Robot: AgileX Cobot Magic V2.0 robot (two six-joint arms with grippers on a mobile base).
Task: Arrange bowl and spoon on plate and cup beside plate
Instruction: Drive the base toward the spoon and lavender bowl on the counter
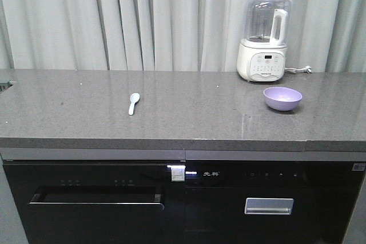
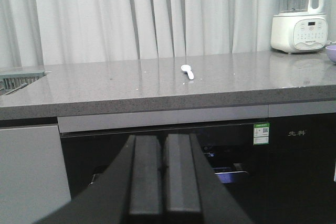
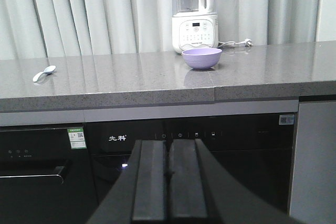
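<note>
In the front view the spoon (image 1: 134,103) lies left of centre on the counter (image 1: 68,112), its long axis near vertical in frame with the scoop uppermost, and the bowl (image 1: 282,98) sits at right. In the left wrist view the left gripper (image 2: 163,142), fingers pressed together, sits bottom centre, with the spoon above and slightly right. In the right wrist view the right gripper (image 3: 168,145), fingers also pressed together, sits below the bowl, so it is likely the nearer arm for it.

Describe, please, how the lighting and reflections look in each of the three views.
Front view: soft, even light, a faint shadow under the bowl. Left wrist view: the countertop palely mirrors the curtains; the left gripper is a dark silhouette. Right wrist view: the bowl reflects in the countertop; the right gripper is equally dark.
</note>
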